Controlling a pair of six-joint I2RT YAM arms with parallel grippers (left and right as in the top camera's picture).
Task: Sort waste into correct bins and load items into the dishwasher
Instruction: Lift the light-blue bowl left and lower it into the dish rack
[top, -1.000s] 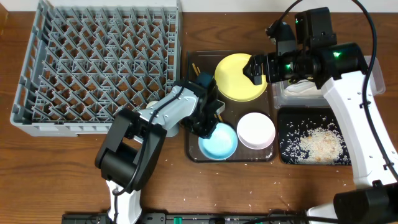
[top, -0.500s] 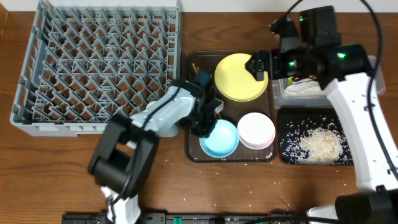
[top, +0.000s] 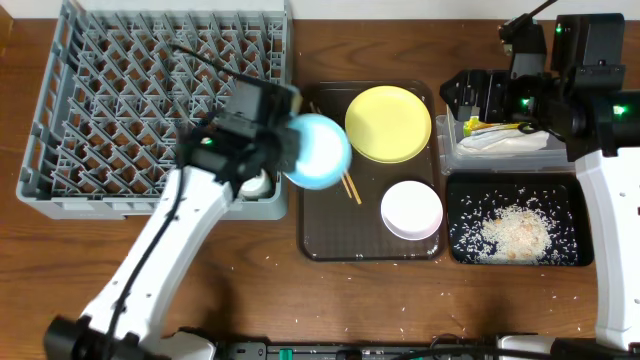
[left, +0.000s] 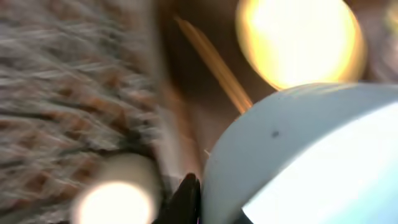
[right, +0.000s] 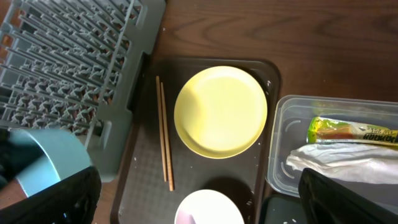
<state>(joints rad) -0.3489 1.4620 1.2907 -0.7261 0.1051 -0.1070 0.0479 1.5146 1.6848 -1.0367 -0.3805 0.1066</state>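
Inspector: Left gripper (left: 199, 205)?
Operator: Clamped on the light blue bowl (top: 317, 150); the dish rack (top: 150, 100) lies just beside it.
Inspector: Right gripper (top: 465, 95)?
Operator: Jaws wide, empty; the clear tub (top: 500, 160) sits beneath.

Tilted light blue bowl (top: 318, 150) beside grey dish rack (top: 130, 90)

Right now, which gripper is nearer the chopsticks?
Left. The left gripper, holding the blue bowl, is beside the chopsticks; the right gripper is farther off, at the clear tub.

left gripper (top: 284, 156) lifted light blue bowl (top: 318, 150) off brown tray (top: 335, 225) toward rack (top: 150, 100); right gripper (top: 458, 92) pulled back off yellow plate (top: 388, 123).
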